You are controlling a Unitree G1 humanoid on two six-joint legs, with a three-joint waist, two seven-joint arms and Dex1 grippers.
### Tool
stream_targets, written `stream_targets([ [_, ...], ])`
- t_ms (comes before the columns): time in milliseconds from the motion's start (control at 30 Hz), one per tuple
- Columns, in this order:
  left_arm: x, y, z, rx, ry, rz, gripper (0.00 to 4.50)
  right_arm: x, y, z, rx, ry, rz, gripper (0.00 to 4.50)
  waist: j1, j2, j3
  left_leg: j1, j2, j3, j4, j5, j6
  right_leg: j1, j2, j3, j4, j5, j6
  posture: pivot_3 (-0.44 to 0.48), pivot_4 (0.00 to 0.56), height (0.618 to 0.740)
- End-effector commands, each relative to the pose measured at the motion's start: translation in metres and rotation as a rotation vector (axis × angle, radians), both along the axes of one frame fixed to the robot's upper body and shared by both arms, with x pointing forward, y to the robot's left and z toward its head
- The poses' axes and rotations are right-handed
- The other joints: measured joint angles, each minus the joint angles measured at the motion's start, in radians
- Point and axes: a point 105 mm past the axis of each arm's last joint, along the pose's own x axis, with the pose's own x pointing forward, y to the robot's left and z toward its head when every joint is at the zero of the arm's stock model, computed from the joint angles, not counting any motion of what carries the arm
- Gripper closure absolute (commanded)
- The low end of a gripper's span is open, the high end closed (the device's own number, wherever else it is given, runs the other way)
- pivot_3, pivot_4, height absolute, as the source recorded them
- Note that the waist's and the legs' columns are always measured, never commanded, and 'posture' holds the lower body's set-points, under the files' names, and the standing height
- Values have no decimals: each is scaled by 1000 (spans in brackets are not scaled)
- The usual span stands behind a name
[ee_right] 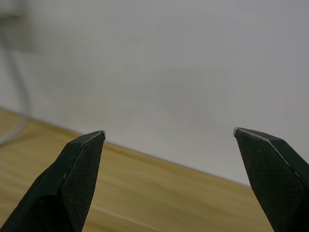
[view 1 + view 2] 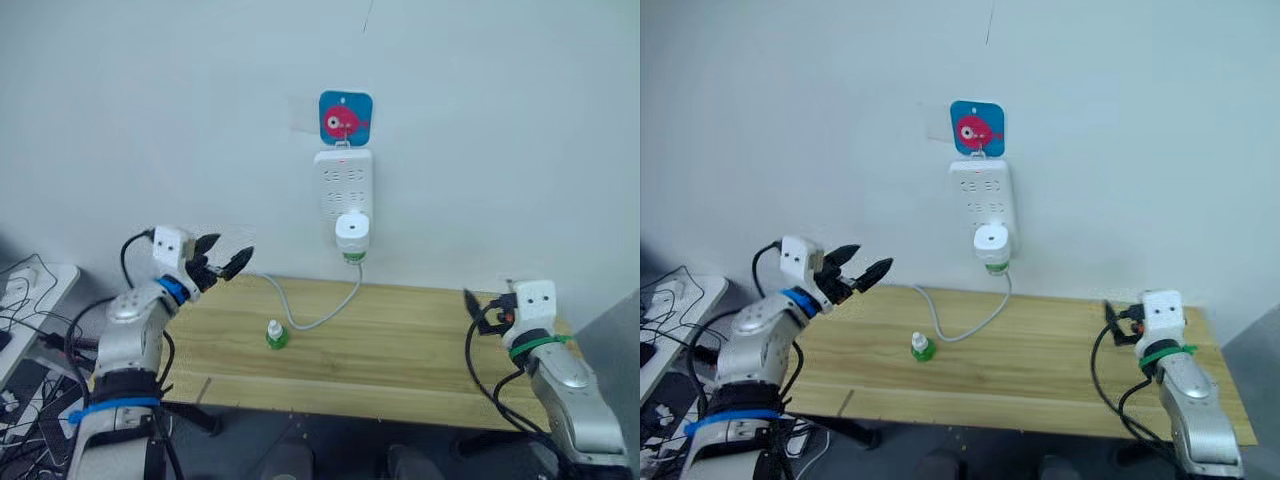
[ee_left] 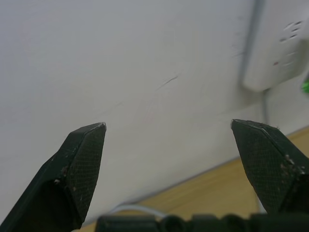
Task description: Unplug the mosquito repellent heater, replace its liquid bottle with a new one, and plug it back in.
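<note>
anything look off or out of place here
Nothing stands out. The heater sits plugged into the power strip on the wall, a green bottle stands upright on the table, and the cord lies loose across the wood. Both the left gripper and right gripper are open and empty.

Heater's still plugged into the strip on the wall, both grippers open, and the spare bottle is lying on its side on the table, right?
Not quite: the left eye view shows the spare bottle standing upright on the table. The heater is plugged into the strip, and the left gripper and right gripper are open.
</note>
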Motion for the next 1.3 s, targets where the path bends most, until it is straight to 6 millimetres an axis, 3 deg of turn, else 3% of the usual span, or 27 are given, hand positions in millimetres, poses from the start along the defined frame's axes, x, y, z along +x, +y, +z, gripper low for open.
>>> stream_targets([
  [33,2,-25,24,43,-44,-159,0,-13,42,39,17,-89,180,28,-3,-2,14,0,0,0,0,0,0,0,0,0,0,0,0,276,157,740],
  [200,14,-39,36,43,-59,-233,0,-20,80,71,74,-148,288,28,-18,-5,44,-2,0,-4,0,0,0,-1,3,1,0,0,0,258,185,740],
  [300,23,-50,43,39,-79,-287,604,-19,94,83,96,-168,305,0,-26,-7,66,-3,1,-5,0,0,0,-2,4,0,0,0,0,253,195,740],
  [467,37,-67,51,54,-101,-341,2205,-20,98,85,101,-156,296,0,-34,-9,82,-11,1,-9,1,0,0,-6,3,-4,-2,2,-4,228,223,740],
  [600,43,-77,53,61,-116,-372,2205,-23,102,90,100,-160,299,0,-42,-10,94,-21,-1,-10,2,0,0,-15,1,-6,0,3,-6,210,229,740],
  [900,49,-98,61,55,-147,-445,2205,-28,106,95,96,-158,301,0,-59,-9,107,-26,0,-22,2,1,0,-16,1,-21,0,3,-6,189,235,740],
  [1300,42,-120,74,20,-137,-597,2205,-28,102,94,107,-138,272,0,-64,-9,116,-31,-1,-26,4,1,-1,-16,-1,-26,0,3,-6,194,230,740],
])
